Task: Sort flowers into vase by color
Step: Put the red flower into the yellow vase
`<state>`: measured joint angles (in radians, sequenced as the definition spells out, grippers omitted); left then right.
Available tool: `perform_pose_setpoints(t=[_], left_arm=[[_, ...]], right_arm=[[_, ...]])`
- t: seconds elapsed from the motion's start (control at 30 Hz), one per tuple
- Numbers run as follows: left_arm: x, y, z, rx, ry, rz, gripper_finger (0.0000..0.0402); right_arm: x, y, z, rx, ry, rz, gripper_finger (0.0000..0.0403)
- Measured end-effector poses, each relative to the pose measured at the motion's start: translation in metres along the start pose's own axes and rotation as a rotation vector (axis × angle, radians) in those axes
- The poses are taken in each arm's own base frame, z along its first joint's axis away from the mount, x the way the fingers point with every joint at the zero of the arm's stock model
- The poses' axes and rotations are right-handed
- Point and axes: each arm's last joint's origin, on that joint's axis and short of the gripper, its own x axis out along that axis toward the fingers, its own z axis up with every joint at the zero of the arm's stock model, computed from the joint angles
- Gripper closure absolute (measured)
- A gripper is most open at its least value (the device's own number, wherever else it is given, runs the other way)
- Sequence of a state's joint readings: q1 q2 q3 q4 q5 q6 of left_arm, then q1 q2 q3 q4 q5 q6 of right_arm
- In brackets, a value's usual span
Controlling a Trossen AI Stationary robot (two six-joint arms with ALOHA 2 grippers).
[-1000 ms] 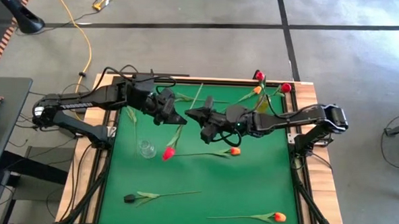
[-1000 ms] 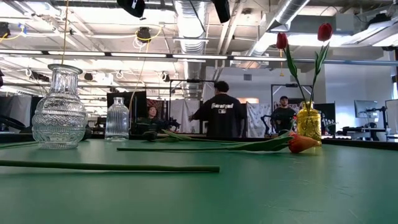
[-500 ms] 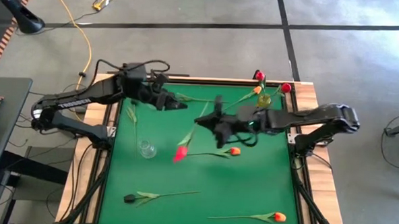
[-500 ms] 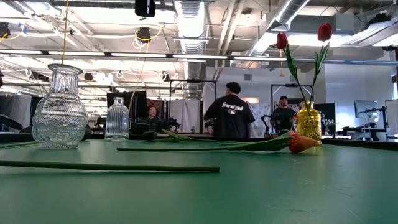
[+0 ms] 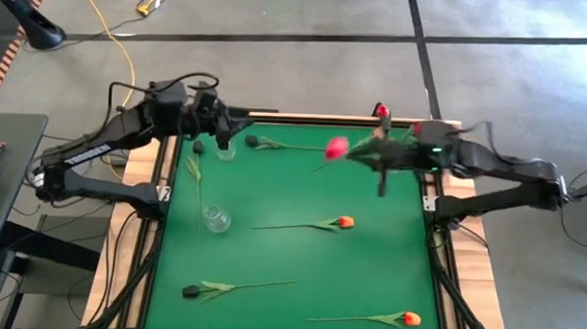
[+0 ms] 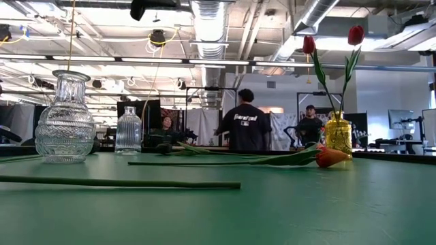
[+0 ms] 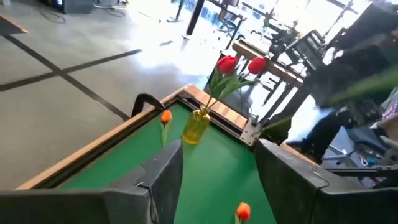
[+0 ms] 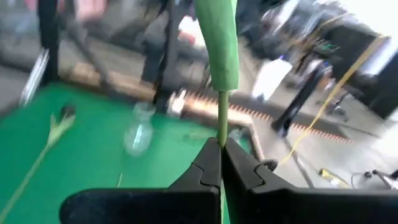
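Note:
My right gripper (image 5: 375, 156) is above the table's far right part, beside the yellow vase (image 5: 389, 145), and is shut on a red tulip whose head (image 5: 336, 147) points toward the table's left. The yellow vase (image 6: 338, 136) holds two red tulips (image 6: 355, 34). My left gripper (image 7: 217, 186) is open and empty over the far left corner (image 5: 220, 132), next to a small clear vase (image 5: 225, 148). An orange tulip (image 5: 346, 222), a second orange tulip (image 5: 411, 317) and a dark tulip (image 5: 190, 291) lie flat on the green mat. My right gripper pinches the red tulip's thin green stem (image 8: 222, 127) between its two fingertips, which point along the stem. A leaf (image 8: 217, 43) stands beyond the fingers. The tulip is lifted clear of the table, its head out to the gripper's left side in the high view.
A second clear vase (image 5: 214, 218) stands at the mat's left; in the low view it is the large cut-glass one (image 6: 65, 119). Loose stems lie at the far left (image 5: 195, 175) and far middle (image 5: 279, 144). People stand in the room behind the table (image 6: 242, 129).
My right gripper has carried the red tulip up from above the table's middle toward the far right, up to the yellow vase; the tulip has turned its head toward the far left. My left gripper has drawn back toward the far left corner.

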<state>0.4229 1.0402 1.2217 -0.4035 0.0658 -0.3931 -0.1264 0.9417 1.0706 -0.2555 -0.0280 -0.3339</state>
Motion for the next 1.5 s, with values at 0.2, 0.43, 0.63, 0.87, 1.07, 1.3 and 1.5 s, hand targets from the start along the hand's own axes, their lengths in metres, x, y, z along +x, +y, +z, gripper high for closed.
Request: perform_pose_setpoints(t=[0.2,0.43,0.63,0.87,1.07,1.3,1.5], left_arm=[[0.002,0.0,-0.001,-0.001,0.008,0.002,0.0221],[0.011,0.001,-0.004,-0.019,0.029,0.006,0.0221],[0.017,-0.001,-0.006,-0.018,0.04,0.007,0.0221],[0.018,-0.005,-0.008,-0.03,0.044,0.003,0.0221],[0.019,-0.01,-0.01,-0.022,0.044,0.009,0.0221],[0.019,-0.011,-0.011,-0.02,0.037,0.025,0.0221],[0.019,-0.011,-0.011,-0.02,0.036,0.028,0.0221]], right_arm=[[-0.067,-0.015,0.014,0.11,-0.368,-0.222,0.0378],[-0.106,-0.035,0.017,0.07,-0.386,-0.664,0.0378],[-0.103,-0.059,-0.001,0.169,-0.27,-0.845,0.0378],[-0.088,-0.1,-0.055,0.338,-0.114,-0.876,0.0378],[-0.095,-0.116,-0.096,0.459,-0.069,-0.925,0.0378],[-0.095,-0.116,-0.111,0.529,-0.059,-0.853,0.0378],[-0.09,-0.109,-0.136,0.591,0.013,-0.816,0.0378]])
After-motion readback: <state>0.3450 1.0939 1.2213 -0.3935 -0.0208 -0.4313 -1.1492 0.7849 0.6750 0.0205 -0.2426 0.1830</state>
